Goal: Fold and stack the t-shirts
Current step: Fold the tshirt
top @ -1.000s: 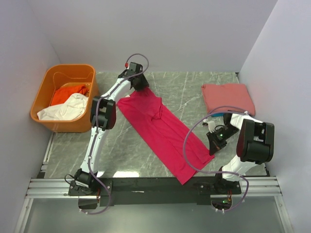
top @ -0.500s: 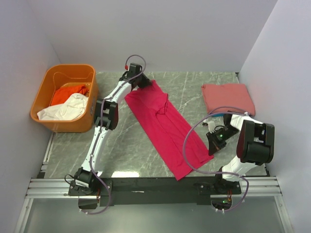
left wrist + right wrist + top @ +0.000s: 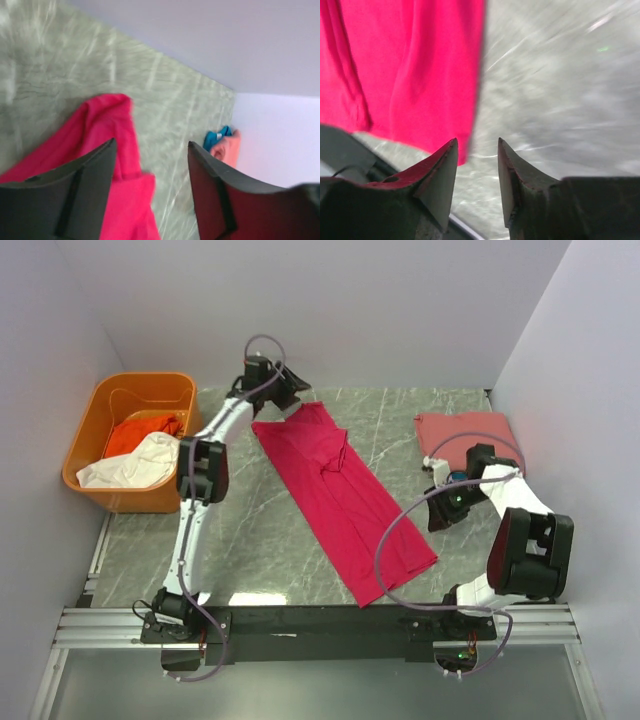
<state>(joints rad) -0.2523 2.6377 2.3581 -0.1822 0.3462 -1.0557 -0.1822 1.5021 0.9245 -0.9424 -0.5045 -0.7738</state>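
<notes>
**Both grippers empty beside the crimson shirt**

The crimson-pink t-shirt (image 3: 345, 495) lies spread flat as a long strip on the table (image 3: 250, 530), running diagonally from far left to near right.

My left gripper (image 3: 150, 145) hovers at the shirt's far end. Its fingers are spread wide with nothing between them, and the red cloth shows below.

My right gripper (image 3: 477, 143) hangs just off the shirt's right-hand long edge. Its fingers are parted by a narrower gap and hold nothing, with bare marble under the gap.

To the right of the shirt's far end, well apart, sits a folded salmon-pink t-shirt (image 3: 468, 435). A bit of blue cloth (image 3: 217, 136) shows at its near edge.

Well to the shirt's left stands an orange tub (image 3: 143, 377), holding an orange t-shirt (image 3: 140, 432) and a white t-shirt (image 3: 135, 465).
</notes>
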